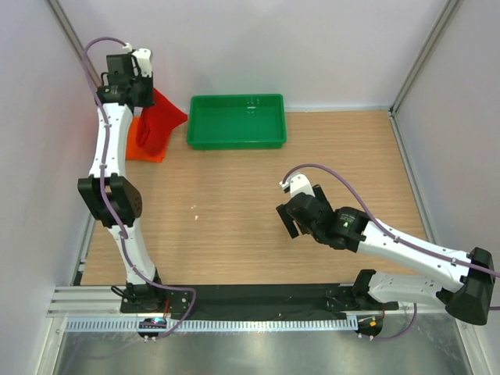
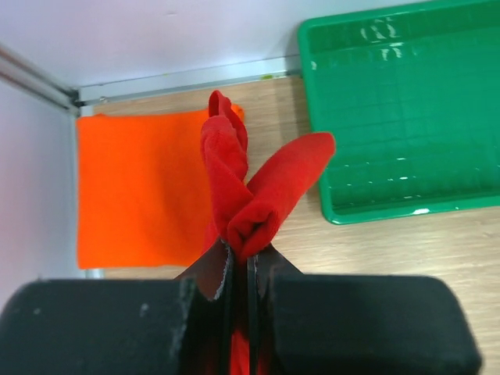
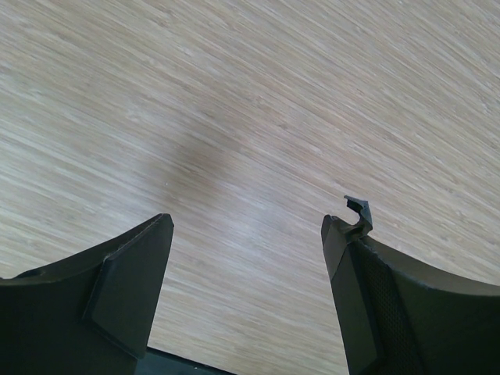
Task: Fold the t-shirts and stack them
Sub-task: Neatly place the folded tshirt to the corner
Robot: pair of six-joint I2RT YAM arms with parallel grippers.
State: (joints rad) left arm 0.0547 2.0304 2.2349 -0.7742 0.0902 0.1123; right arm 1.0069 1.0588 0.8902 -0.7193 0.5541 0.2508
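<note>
- At the table's (image 1: 234, 203) far left corner, the red t-shirt (image 2: 269, 191) was pinched, bunched, in the left gripper (image 2: 241, 262).
- The orange t-shirt (image 2: 137, 187) was laid flat beneath it, beside the green tray (image 2: 406, 117).
- The right gripper (image 3: 248, 226) was spread wide above bare wood.

In your far left corner the first t-shirt (image 2: 133, 187) lies on the table (image 1: 234, 234). The second t-shirt (image 2: 234, 180) hangs over its right edge, pinched in the left end effector (image 2: 238, 262). The tray (image 1: 234, 145) sits just right of both. The right end effector (image 3: 246, 234) hovers over the table, well apart and nearer you.
</note>
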